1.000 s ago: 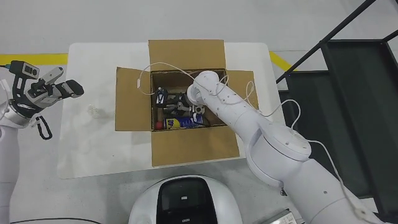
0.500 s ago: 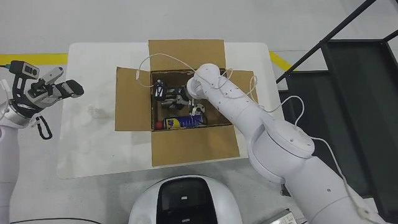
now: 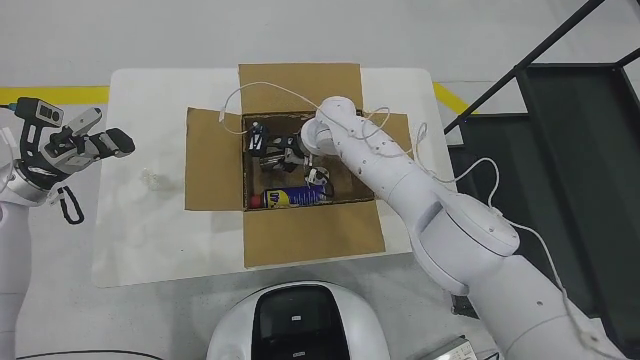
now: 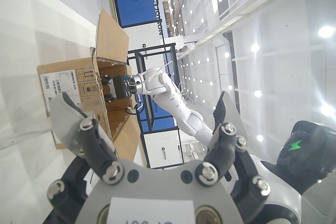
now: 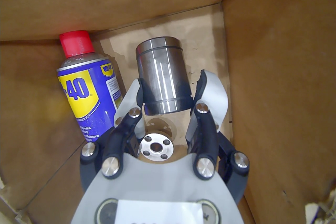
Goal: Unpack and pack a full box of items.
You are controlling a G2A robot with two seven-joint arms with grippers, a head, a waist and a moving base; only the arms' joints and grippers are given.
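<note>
Right wrist view: right gripper (image 5: 170, 83) clamped on cylinder (image 5: 161, 70) inside box (image 5: 275, 51), can (image 5: 86, 83) beside, flange (image 5: 156, 147) near. Left gripper (image 4: 143, 101) splayed wide, empty, well apart from box. Unpacking judged unfinished: these three not yet out.

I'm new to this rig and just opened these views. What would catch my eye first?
The right gripper, deep in the open cardboard box, holds a shiny steel cylinder between its fingers. Beside it, a blue and yellow spray can with a red cap lies against the box wall. The left gripper hangs open at the left edge of the white table.
</note>
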